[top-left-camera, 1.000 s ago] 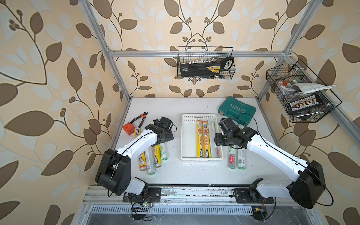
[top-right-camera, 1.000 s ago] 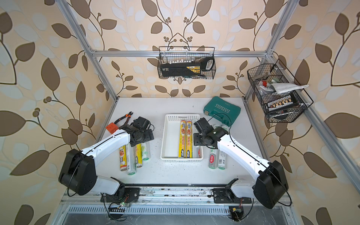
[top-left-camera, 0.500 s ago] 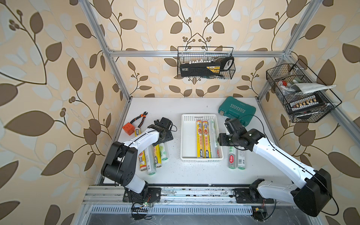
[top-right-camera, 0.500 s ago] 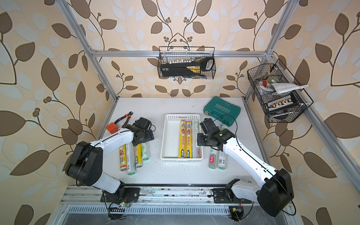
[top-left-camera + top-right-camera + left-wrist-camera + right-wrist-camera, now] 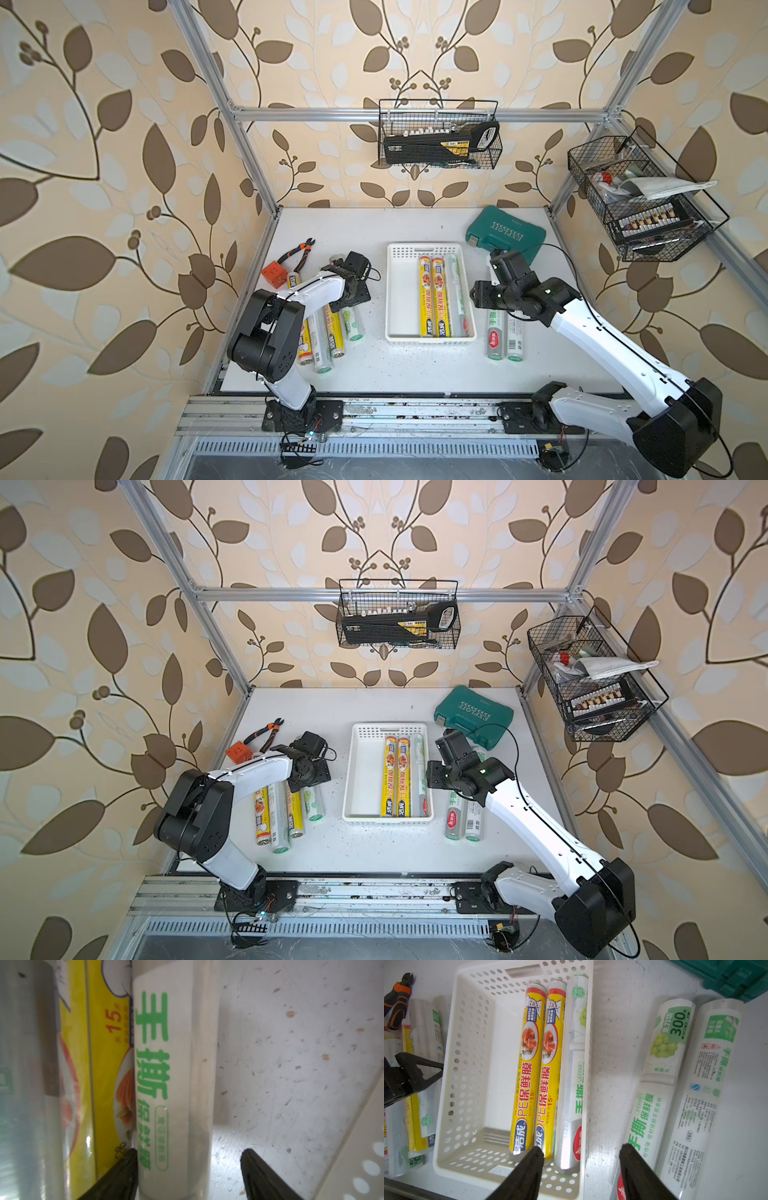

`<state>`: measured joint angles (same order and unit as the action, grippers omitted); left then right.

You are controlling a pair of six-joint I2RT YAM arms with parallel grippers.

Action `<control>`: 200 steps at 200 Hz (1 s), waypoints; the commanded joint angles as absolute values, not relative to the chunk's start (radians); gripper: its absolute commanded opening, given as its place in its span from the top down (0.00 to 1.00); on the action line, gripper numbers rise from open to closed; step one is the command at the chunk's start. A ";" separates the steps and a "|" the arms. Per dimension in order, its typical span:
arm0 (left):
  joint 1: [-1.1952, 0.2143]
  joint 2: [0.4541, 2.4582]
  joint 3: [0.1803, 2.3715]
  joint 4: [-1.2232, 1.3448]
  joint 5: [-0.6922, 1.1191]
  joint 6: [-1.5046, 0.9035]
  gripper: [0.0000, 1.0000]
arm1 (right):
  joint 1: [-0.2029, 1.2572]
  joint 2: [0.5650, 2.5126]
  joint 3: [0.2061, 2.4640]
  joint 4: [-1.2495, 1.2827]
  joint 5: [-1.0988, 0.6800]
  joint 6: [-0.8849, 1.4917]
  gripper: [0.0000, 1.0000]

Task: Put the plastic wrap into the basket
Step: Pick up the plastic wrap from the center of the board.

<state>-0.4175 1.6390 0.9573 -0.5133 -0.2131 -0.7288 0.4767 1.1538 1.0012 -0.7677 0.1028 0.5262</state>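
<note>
Left tool [image 5: 189, 1153] narrowing now, jaws still apart either side of the green-print roll [image 5: 172, 1084] on the desk [image 5: 291, 1043], so a pickup looks close; right tool [image 5: 581, 1148] hovers at the basket [image 5: 430, 249] edge, jaws apart, empty; three rolls [image 5: 434, 295] inside it, the rest on the desk

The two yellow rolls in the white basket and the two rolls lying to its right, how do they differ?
Wrapper: the yellow rolls have yellow labels with red print; the white rolls have white labels with mostly green print.
Place: the yellow rolls lie inside the basket; the white rolls lie outside, beside its right wall.
Girth: the white rolls look thicker than the yellow rolls.
Shared: both pairs lie flat, side by side.
</note>
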 commanded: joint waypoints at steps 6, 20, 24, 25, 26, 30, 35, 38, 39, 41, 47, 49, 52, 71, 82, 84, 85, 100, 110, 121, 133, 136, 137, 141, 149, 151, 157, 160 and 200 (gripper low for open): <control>-0.407 1.662 1.003 -0.498 -0.178 -0.699 0.22 | 0.464 1.155 0.988 -0.788 0.090 0.512 0.38; -0.408 1.670 1.008 -0.495 -0.162 -0.694 0.22 | 0.458 1.155 0.983 -0.788 0.083 0.510 0.38; -0.408 1.671 1.008 -0.493 -0.158 -0.695 0.22 | 0.457 1.155 0.983 -0.788 0.082 0.511 0.38; -0.407 1.671 1.008 -0.492 -0.156 -0.694 0.22 | 0.457 1.155 0.983 -0.788 0.082 0.511 0.38; -0.407 1.672 1.007 -0.491 -0.155 -0.694 0.22 | 0.456 1.155 0.983 -0.787 0.081 0.511 0.38; -0.407 1.672 1.006 -0.487 -0.151 -0.694 0.22 | 0.455 1.154 0.983 -0.790 0.082 0.509 0.38; -0.407 1.672 1.005 -0.484 -0.148 -0.692 0.22 | 0.453 1.153 0.983 -0.791 0.080 0.509 0.38; -0.407 1.673 1.004 -0.482 -0.147 -0.691 0.22 | 0.451 1.152 0.983 -0.792 0.080 0.507 0.38; -0.408 1.673 1.003 -0.481 -0.146 -0.692 0.22 | 0.451 1.152 0.983 -0.792 0.081 0.508 0.38; -0.407 1.674 1.004 -0.480 -0.146 -0.691 0.22 | 0.449 1.152 0.983 -0.793 0.080 0.508 0.38; -0.407 1.676 1.006 -0.481 -0.146 -0.690 0.22 | 0.447 1.150 0.985 -0.794 0.080 0.506 0.38; -0.407 1.678 1.006 -0.481 -0.146 -0.690 0.22 | 0.445 1.149 0.984 -0.795 0.080 0.506 0.38; -0.407 1.681 1.008 -0.480 -0.146 -0.689 0.22 | 0.444 1.149 0.983 -0.796 0.079 0.505 0.38; -0.407 1.701 1.019 -0.481 -0.146 -0.687 0.23 | 0.433 1.142 0.983 -0.801 0.076 0.500 0.38; -0.407 1.715 1.027 -0.482 -0.146 -0.687 0.23 | 0.428 1.139 0.982 -0.803 0.073 0.498 0.38; -0.408 1.716 1.029 -0.482 -0.146 -0.687 0.24 | 0.426 1.139 0.982 -0.804 0.073 0.497 0.38; -0.408 1.717 1.029 -0.481 -0.146 -0.687 0.24 | 0.425 1.139 0.983 -0.804 0.072 0.496 0.38; -0.408 1.727 1.032 -0.475 -0.144 -0.686 0.24 | 0.417 1.134 0.979 -0.807 0.069 0.494 0.38; -0.407 1.735 1.038 -0.476 -0.148 -0.688 0.25 | 0.411 1.132 0.976 -0.808 0.066 0.494 0.38; -0.407 1.743 1.045 -0.478 -0.149 -0.690 0.25 | 0.401 1.131 0.972 -0.807 0.056 0.495 0.38; -0.408 1.748 1.049 -0.476 -0.149 -0.693 0.26 | 0.394 1.129 0.967 -0.806 0.047 0.497 0.38; -0.408 1.749 1.049 -0.475 -0.148 -0.694 0.26 | 0.392 1.129 0.966 -0.807 0.045 0.497 0.38; -0.407 1.750 1.049 -0.474 -0.149 -0.694 0.26 | 0.391 1.128 0.966 -0.807 0.044 0.497 0.38; -0.407 1.751 1.050 -0.475 -0.150 -0.695 0.25 | 0.389 1.129 0.965 -0.807 0.043 0.497 0.38; -0.407 1.754 1.051 -0.475 -0.154 -0.698 0.26 | 0.386 1.125 0.963 -0.808 0.042 0.496 0.38; -0.408 1.756 1.052 -0.475 -0.154 -0.698 0.26 | 0.384 1.124 0.962 -0.808 0.042 0.494 0.38; -0.407 1.758 1.054 -0.474 -0.154 -0.700 0.26 | 0.382 1.122 0.961 -0.808 0.041 0.494 0.38; -0.407 1.760 1.054 -0.473 -0.154 -0.701 0.26 | 0.380 1.121 0.960 -0.808 0.039 0.494 0.38; -0.405 1.778 1.052 -0.463 -0.160 -0.710 0.34 | 0.363 1.118 0.950 -0.806 0.022 0.495 0.38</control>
